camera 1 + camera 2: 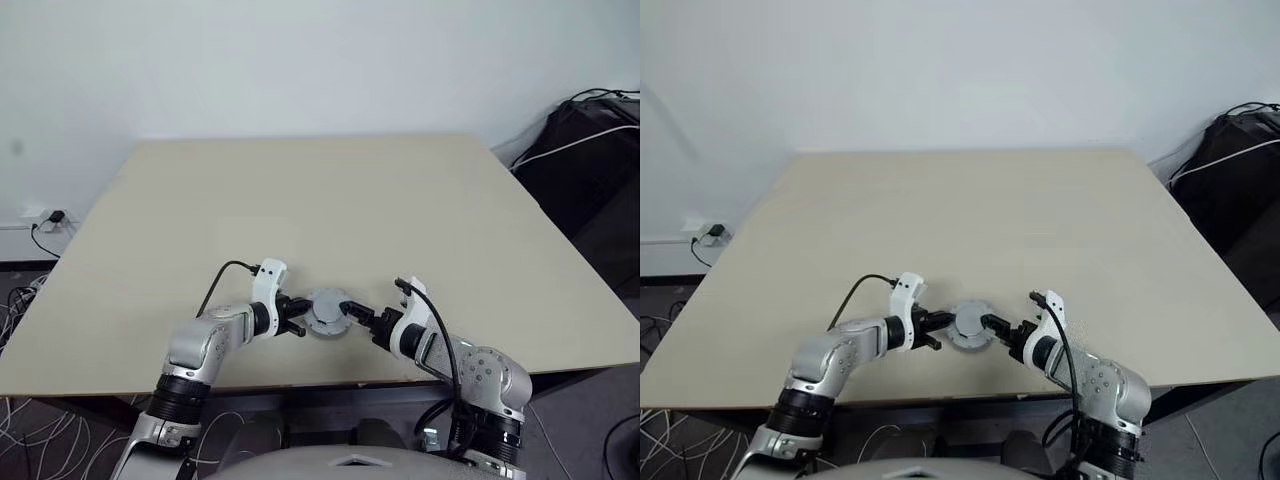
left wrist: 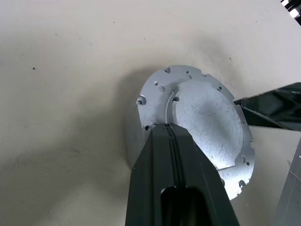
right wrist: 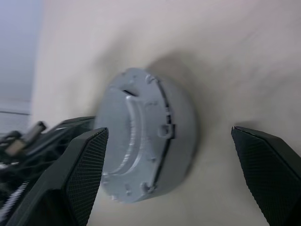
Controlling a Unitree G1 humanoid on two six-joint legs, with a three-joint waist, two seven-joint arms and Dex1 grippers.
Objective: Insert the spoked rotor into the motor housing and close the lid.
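Observation:
A silver-grey round lid (image 1: 328, 313) with a raised hub (image 2: 207, 113) sits on top of the motor housing (image 3: 181, 136), near the table's front edge. A seam runs around the side where the two meet. The inside and the spoked rotor are hidden. My left gripper (image 2: 168, 126) is shut, and its joined tips rest on the lid's top, by its left rim. My right gripper (image 3: 169, 133) is open at the housing's right side. One finger's tip is at the lid's right rim, and the other stands clear of the round body.
The beige table (image 1: 330, 200) stretches away behind the parts. Its front edge lies just below the grippers. A black bag with cables (image 1: 590, 150) stands off the table's right side, and loose cables (image 1: 25, 300) lie on the floor to the left.

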